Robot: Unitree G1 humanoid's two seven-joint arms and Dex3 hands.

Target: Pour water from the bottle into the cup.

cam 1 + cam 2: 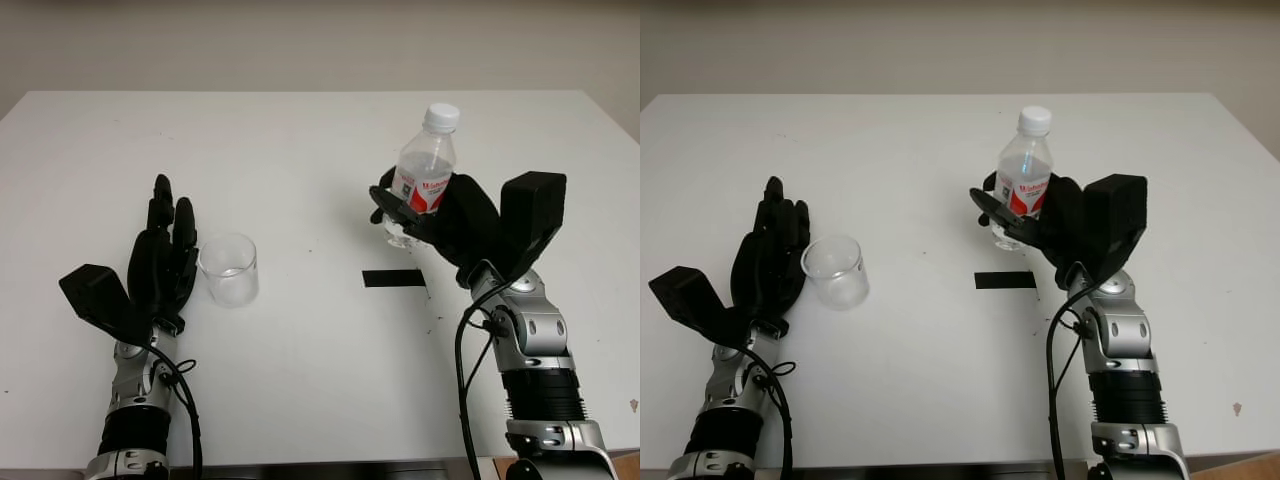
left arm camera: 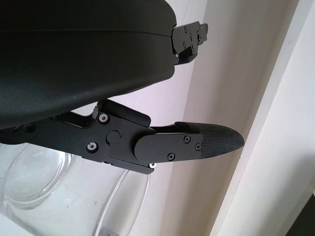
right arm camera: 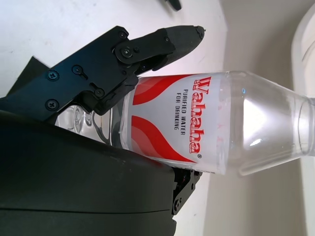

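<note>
Bottle (image 1: 426, 170) is in the right hand (image 1: 440, 215), whose fingers are closed around its lower body and label; it stands nearly upright, well to the right of the cup (image 1: 229, 268), and its white cap (image 1: 441, 116) seems to be on. Its base is clear of the tabletop (image 1: 300, 150). The cup is upright, and the left hand (image 1: 162, 262) is open just beside it on the left, holding nothing; in the left wrist view one finger (image 2: 187, 143) reaches across above the cup rim. A black tape strip (image 1: 393, 278) lies just below the bottle. To do this step well, I think the grip should stay firm and low, the bottle should be lowered upright to the table, and the cap needs attention before tilting. The left hand could steady the light cup.
</note>
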